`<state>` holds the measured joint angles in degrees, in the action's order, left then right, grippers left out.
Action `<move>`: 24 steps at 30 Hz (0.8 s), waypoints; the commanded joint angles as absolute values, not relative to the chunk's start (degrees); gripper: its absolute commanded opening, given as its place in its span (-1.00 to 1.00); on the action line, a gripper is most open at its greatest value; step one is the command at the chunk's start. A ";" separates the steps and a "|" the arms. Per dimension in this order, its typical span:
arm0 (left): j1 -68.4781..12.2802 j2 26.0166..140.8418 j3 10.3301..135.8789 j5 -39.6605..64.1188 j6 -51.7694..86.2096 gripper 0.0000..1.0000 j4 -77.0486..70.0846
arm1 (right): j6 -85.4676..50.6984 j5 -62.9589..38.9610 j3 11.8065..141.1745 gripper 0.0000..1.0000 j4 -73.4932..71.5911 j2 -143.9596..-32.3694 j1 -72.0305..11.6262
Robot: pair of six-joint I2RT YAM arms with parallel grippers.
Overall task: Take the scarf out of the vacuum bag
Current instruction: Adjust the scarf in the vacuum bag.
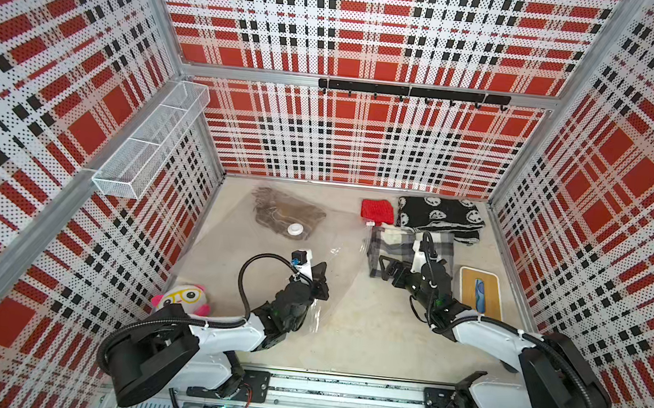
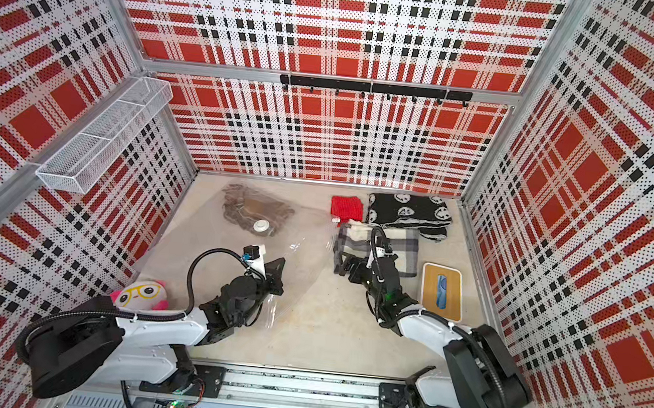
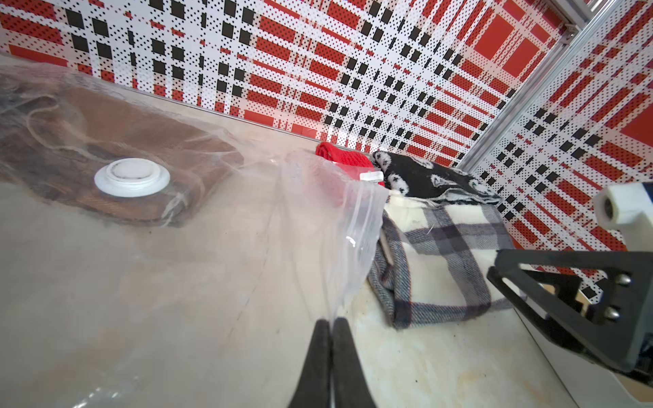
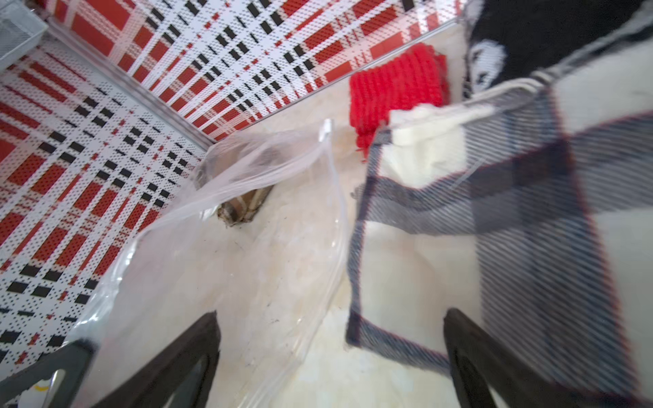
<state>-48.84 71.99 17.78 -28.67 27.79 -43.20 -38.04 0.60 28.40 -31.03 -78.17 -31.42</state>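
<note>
Left pincer (image 3: 331, 322) pinches the vacuum bag (image 3: 353, 215) edge.

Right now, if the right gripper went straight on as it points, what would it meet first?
Probably the vacuum bag, at its zip edge, ahead of the open right gripper. The plaid scarf lies close beside; depth unclear.

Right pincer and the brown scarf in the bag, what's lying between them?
Only the vacuum bag, its clear plastic and zip edge, lies between the right pincer and the scarf; the right wrist view shows it.

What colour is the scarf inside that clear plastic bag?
The woven scarf is brown; the left wrist view shows it best.
</note>
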 commanded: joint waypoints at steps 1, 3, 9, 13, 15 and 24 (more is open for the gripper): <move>-48.52 72.33 20.10 -27.32 26.37 -1.00 -42.53 | -32.78 1.67 32.50 1.00 -38.70 -83.04 -32.53; -48.52 72.63 20.77 -27.33 26.11 -1.00 -41.75 | -32.11 0.45 34.16 1.00 -40.81 -85.84 -32.52; -48.34 74.52 21.74 -27.86 26.10 -1.00 -41.28 | -28.71 -4.01 37.77 1.00 -47.19 -92.89 -32.70; -48.02 73.88 22.58 -27.14 25.77 -1.00 -40.80 | -27.89 -5.38 40.88 0.84 -48.98 -98.70 -34.97; -47.66 73.54 22.89 -26.42 25.67 -1.00 -40.71 | -27.11 -5.71 42.26 0.75 -49.61 -101.08 -36.04; -45.32 71.34 27.42 -23.43 23.86 -1.00 -36.45 | -22.85 -4.32 48.63 0.43 -52.83 -110.88 -41.40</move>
<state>-46.00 73.12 26.00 -25.36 25.17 -37.41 -25.98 -5.34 46.11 -50.24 -108.60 -40.05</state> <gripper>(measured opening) 0.051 0.736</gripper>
